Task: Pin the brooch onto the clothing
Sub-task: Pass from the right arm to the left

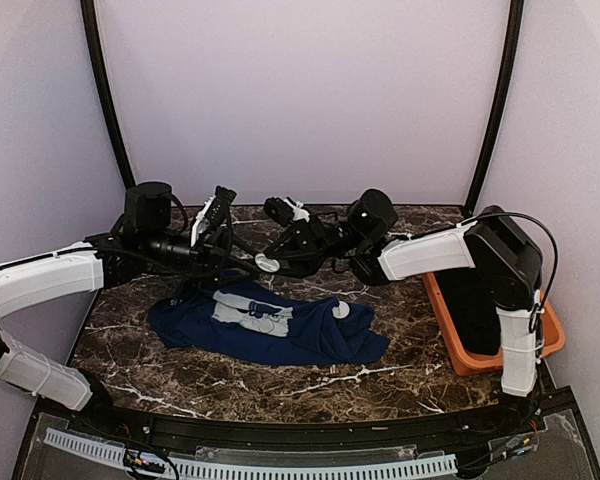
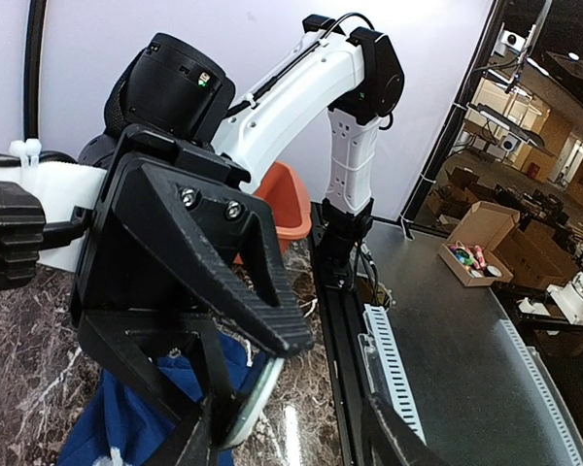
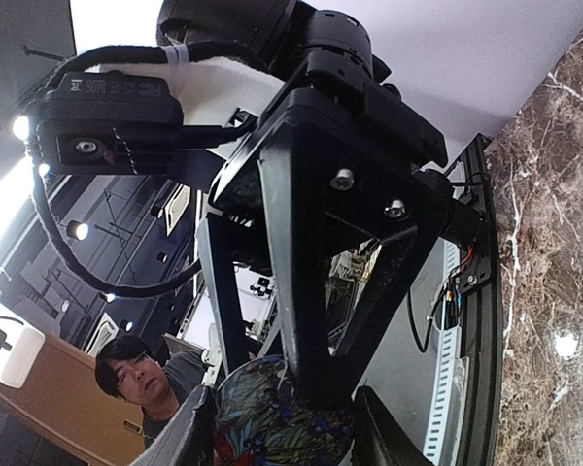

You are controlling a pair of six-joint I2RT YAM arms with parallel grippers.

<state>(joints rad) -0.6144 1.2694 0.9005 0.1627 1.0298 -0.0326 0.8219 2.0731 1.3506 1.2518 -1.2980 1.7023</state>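
Clothing (image 1: 280, 335): lies rumpled on the marble table (image 1: 380, 385) with nothing pinned to it; the pinning itself looks wholly ahead.
Right arm (image 1: 430, 252): reaches left across the far side, wrist raised above the garment.
Left arm (image 1: 40, 280): stretches right to meet it in mid-air.
Right gripper (image 3: 280, 435): clamped on the brooch (image 3: 272, 413).
Left gripper (image 2: 296, 442): fingers apart, flanking the badge's rim; whether they touch it cannot be told.
Brooch: aloft between both grippers, clear of the clothing.

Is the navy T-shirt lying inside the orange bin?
No, the navy T-shirt lies spread on the marble table, left of the orange bin.
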